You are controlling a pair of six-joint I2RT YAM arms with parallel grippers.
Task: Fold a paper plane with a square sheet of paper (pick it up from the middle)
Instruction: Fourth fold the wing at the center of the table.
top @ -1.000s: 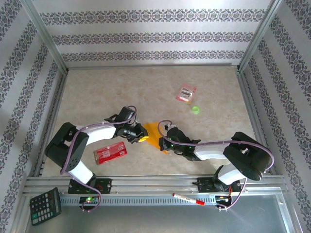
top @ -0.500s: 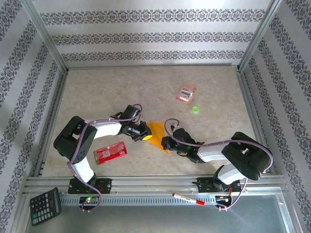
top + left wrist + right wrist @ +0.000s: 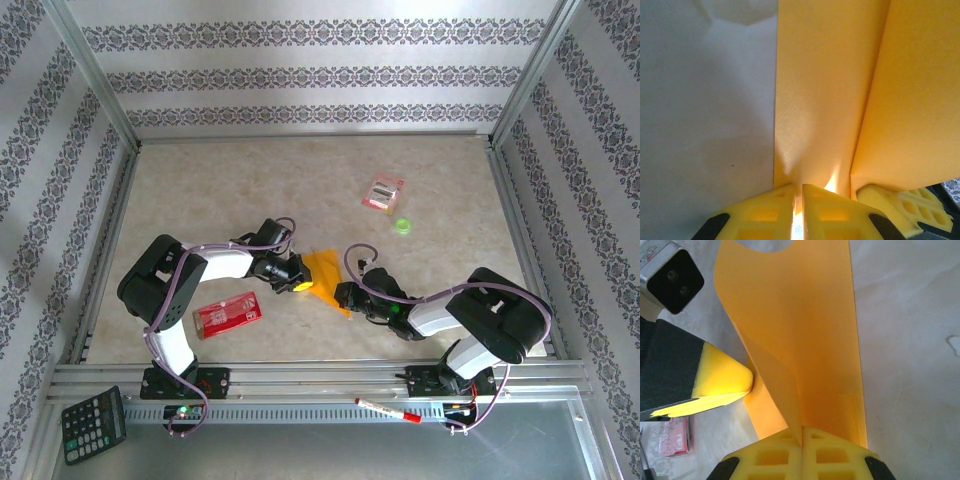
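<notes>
We found the left gripper [image 3: 799,187] slightly open against, and the right gripper [image 3: 801,430] pinched shut on, the square sheet of paper [image 3: 322,270], bowed between them low over the table [image 3: 200,190], and judged it light, floppy, crease-prone, best held by opposite edges.

Soft, even light from above leaves the table [image 3: 300,180] bright with only faint shadows beneath the arms, while up close the square sheet of paper [image 3: 825,100] glows translucent, with a hot glare spot just beside the left gripper [image 3: 799,195], and looks softly blurred.
</notes>
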